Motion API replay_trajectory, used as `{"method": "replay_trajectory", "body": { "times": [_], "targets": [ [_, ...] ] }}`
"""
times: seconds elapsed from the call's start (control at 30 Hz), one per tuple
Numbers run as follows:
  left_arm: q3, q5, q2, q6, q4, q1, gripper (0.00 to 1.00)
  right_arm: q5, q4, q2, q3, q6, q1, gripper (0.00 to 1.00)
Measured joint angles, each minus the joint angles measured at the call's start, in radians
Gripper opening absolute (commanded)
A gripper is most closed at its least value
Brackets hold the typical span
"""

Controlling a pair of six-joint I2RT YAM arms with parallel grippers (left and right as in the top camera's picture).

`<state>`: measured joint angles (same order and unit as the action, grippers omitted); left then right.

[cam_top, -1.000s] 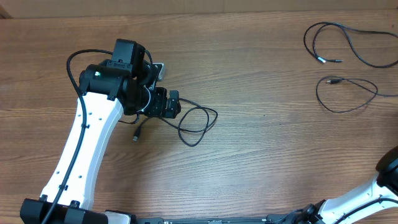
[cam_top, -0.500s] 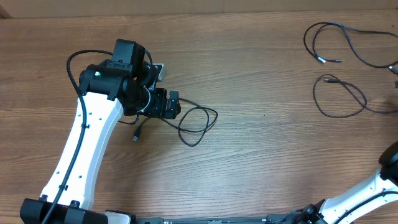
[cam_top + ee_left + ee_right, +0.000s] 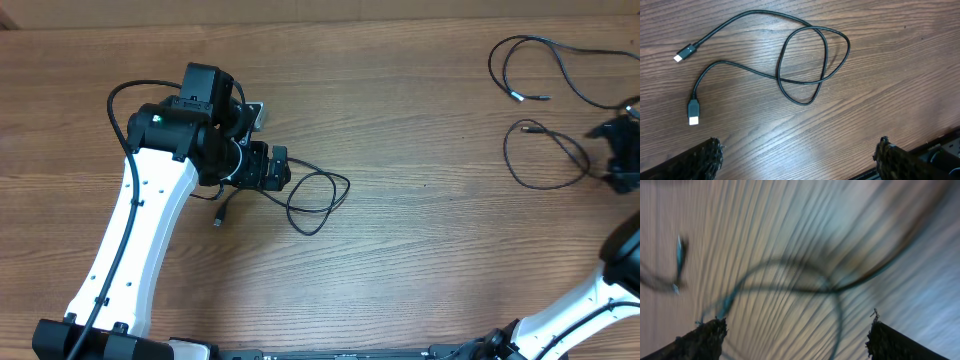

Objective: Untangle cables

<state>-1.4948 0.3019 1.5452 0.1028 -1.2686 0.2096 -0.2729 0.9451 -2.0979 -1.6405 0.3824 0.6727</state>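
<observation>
Black cables (image 3: 506,150) by table's (image 3: 430,250) right edge, right gripper (image 3: 605,152) alongside

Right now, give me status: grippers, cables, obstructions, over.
Left gripper open, empty, above looped cable. Right gripper open, view blurred, beside lower cable; upper cable lies apart. Nothing in the way.

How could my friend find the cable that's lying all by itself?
Find the white robot arm on the table's left side. Right beside it lies one black cable, curled into a crossed loop. The two other cables lie far away, near the right edge.
</observation>
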Motion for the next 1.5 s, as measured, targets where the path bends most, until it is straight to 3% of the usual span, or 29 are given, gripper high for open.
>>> {"method": "replay_trajectory", "body": {
  "times": [0.5, 0.87, 1.07, 1.3, 1.5],
  "targets": [
    [0.0, 0.0, 0.0, 0.0, 0.0, 0.0, 1.0, 0.146, 0.016, 0.0, 0.096, -0.04, -0.341, 0.94],
    [0.0, 0.0, 0.0, 0.0, -0.004, 0.0, 0.99, 0.289, -0.051, 0.0, 0.165, -0.067, -0.385, 0.45],
    [0.0, 0.0, 0.0, 0.0, -0.003, 0.0, 1.0, 0.303, -0.066, 0.003, 0.176, -0.092, -0.385, 0.4],
    [0.0, 0.0, 0.0, 0.0, -0.003, 0.0, 1.0, 0.291, -0.093, 0.003, 0.178, -0.123, -0.385, 0.1],
    [0.0, 0.0, 0.0, 0.0, -0.003, 0.0, 1.0, 0.277, -0.13, 0.003, 0.183, -0.121, -0.385, 0.04]
  ]
}}
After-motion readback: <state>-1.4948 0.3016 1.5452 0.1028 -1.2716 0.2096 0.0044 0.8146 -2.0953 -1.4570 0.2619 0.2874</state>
